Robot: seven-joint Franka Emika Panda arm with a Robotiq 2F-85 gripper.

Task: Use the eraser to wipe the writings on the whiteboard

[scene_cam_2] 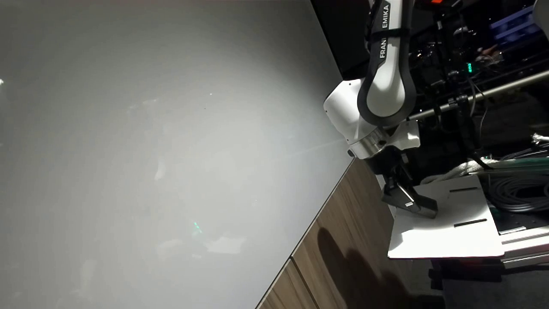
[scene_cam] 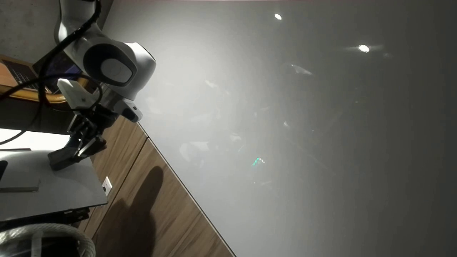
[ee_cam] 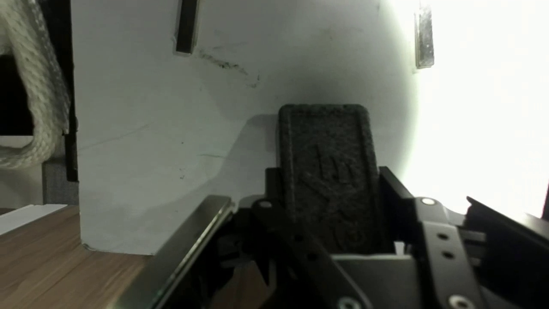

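Observation:
The eraser (ee_cam: 328,163) is a dark oblong block that lies lengthwise between my fingers in the wrist view. My gripper (ee_cam: 327,189) has a finger against each long side and is shut on it. In both exterior views the eraser (scene_cam: 61,159) (scene_cam_2: 427,208) sticks out from the gripper (scene_cam: 87,144) (scene_cam_2: 403,195), over the small white table. Whether its lower side touches the table top, I cannot tell. The large pale whiteboard (scene_cam: 221,114) (scene_cam_2: 171,141) stands beside the arm, apart from the gripper. No dark writings show on it, only glints and faint smudges.
The white table top (scene_cam: 76,192) (scene_cam_2: 446,246) (ee_cam: 141,184) bears dark strips (ee_cam: 187,25) (scene_cam_2: 470,222). A wood panel (scene_cam: 178,210) (scene_cam_2: 343,240) runs along the whiteboard's edge. A laptop (scene_cam: 21,73), a thick white rope (ee_cam: 36,86) and coiled cables (scene_cam_2: 517,193) lie nearby.

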